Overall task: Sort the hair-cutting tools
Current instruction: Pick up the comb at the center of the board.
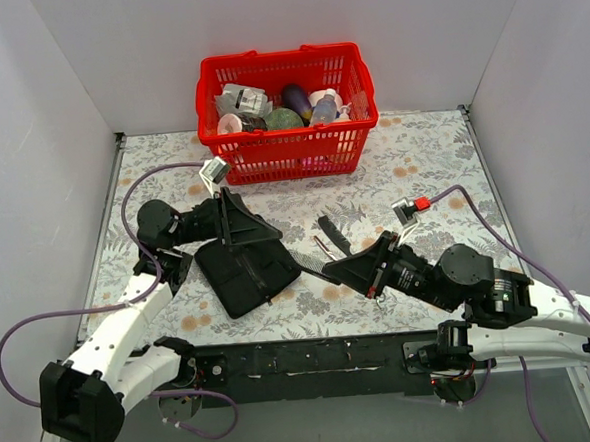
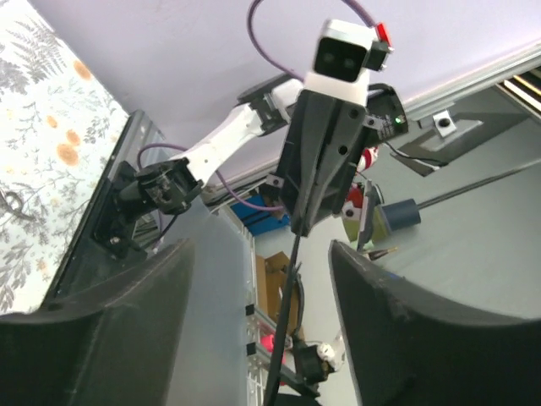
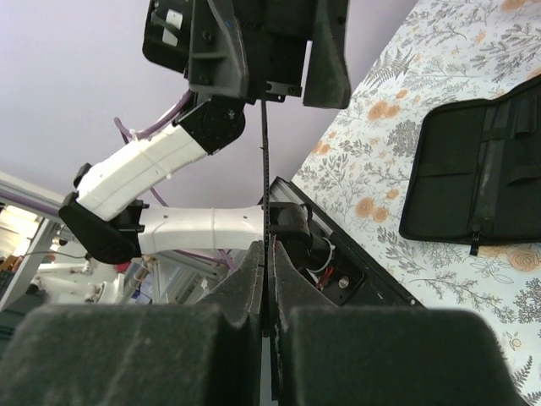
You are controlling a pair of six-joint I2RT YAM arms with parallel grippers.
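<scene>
Comb (image 3: 265, 169): slim, straight and black. In the wrist views it is seen edge-on, so it reads as a thin dark line, but in the top view its teeth can be made out as a fine grey mesh.
Comb's place: in the air above the mat (image 1: 422, 163), stretched between the two grippers over the right edge of the case (image 1: 243, 279).
Right gripper (image 3: 269, 249): closed, with its two dark fingers pressed together on the near end of the comb. In the top view it points left.
Left gripper (image 2: 258, 254): fingers stand well apart. The far end of the comb runs up the gap between them, and neither finger is seen touching it. It points right, facing the right gripper.
Case: flat, black and rectangular, lying unfolded on the mat just beside the left gripper, with its inner pockets showing.
Black strip (image 1: 333, 235): a short dark piece lying on the mat just beyond the right gripper's tip. What it is cannot be told.
Slim thing (image 1: 322, 247): thin and pale, touching or just beside the black strip, and too small to name.
Basket (image 1: 271, 154): red plastic, at the far edge of the mat, holding bottles and packets.
</scene>
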